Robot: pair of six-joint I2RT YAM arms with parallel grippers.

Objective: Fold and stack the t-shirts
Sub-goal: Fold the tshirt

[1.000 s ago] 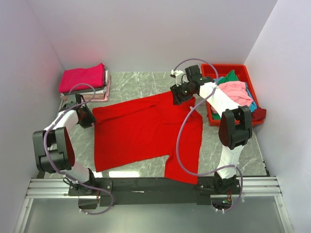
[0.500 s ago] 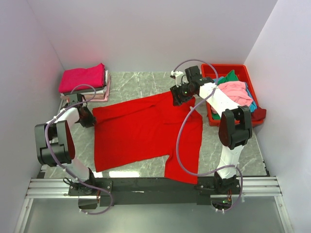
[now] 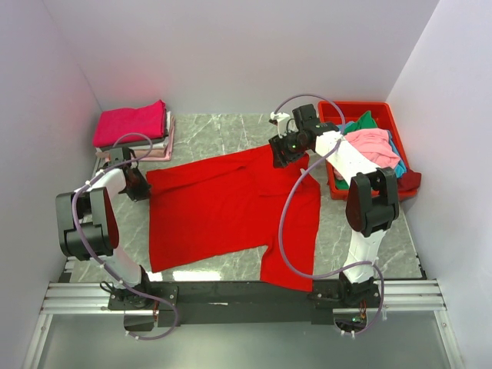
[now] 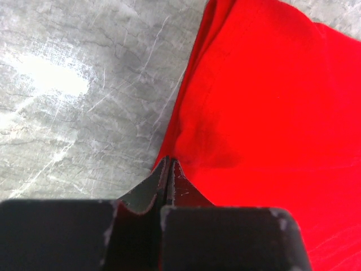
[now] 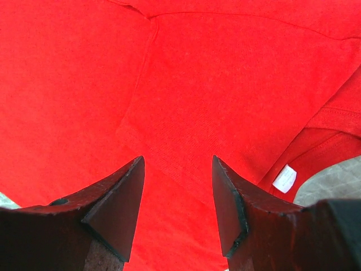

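Spreading flat across the marble table (image 3: 223,134), the red t-shirt (image 3: 223,207) has its left edge pinched in the closed left gripper (image 4: 169,164). Farther back, the right gripper (image 5: 177,160) hangs over its collar, fingers apart, holding nothing. Folded shirts (image 3: 132,123) sit stacked far left.

No writing can be read; the white tag (image 5: 285,178) on the red t-shirt (image 5: 225,84) shows no legible print.

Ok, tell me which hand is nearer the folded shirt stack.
Left. Left hand pinches the red shirt's edge just beside the stack; right hand hovers over the collar, farther off.
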